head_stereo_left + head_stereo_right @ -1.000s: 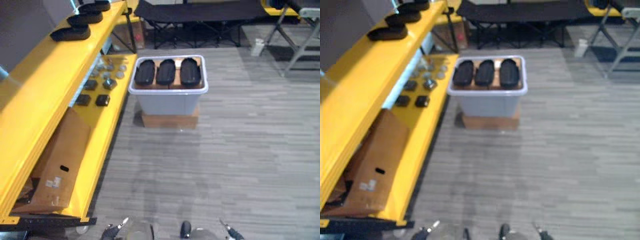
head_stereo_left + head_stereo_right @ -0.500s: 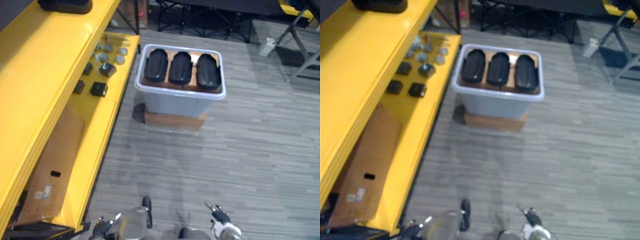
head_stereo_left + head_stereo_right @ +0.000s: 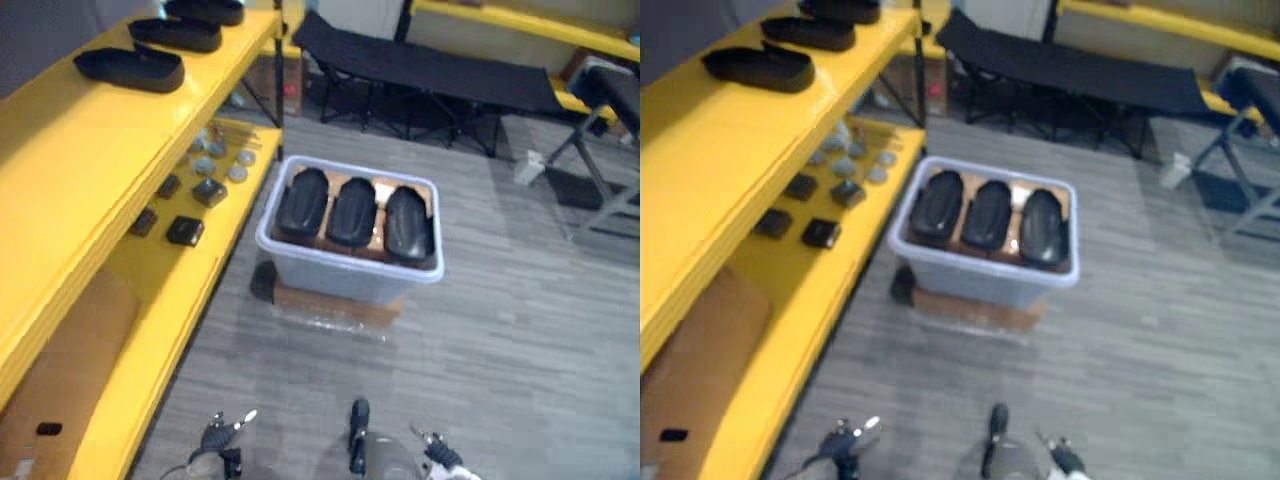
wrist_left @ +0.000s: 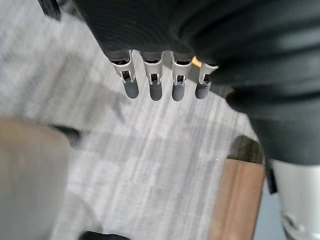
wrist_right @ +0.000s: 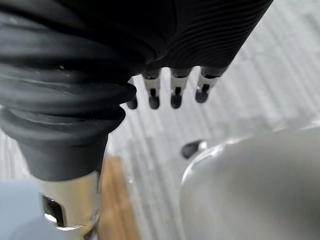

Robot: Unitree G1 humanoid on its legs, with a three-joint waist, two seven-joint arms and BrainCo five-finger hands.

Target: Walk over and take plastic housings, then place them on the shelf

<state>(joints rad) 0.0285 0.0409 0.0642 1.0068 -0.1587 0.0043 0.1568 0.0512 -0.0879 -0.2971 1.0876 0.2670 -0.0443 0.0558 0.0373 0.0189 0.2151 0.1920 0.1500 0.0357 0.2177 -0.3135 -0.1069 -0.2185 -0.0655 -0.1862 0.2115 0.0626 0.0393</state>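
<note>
Three housings (image 3: 130, 68) on shelf (image 3: 90, 140), three housings (image 3: 352, 210) left in bin (image 3: 340, 283); left hand (image 4: 155, 82), right hand (image 5: 176, 90) empty, straight-fingered.

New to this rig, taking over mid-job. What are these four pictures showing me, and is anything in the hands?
This is a two-legged humanoid robot with two arms. The two wide pictures come from the paired cameras in its head, looking down ahead. A pale plastic bin stands on the floor on a flat brown block, with three black plastic housings side by side inside. On the robot's left is a yellow shelf; its top level carries more housings, its lower level small parts. The two close-ups come from wrist cameras looking along each hand: the left hand and the right hand. Both hang over the floor with fingers straight and hold nothing.
</note>
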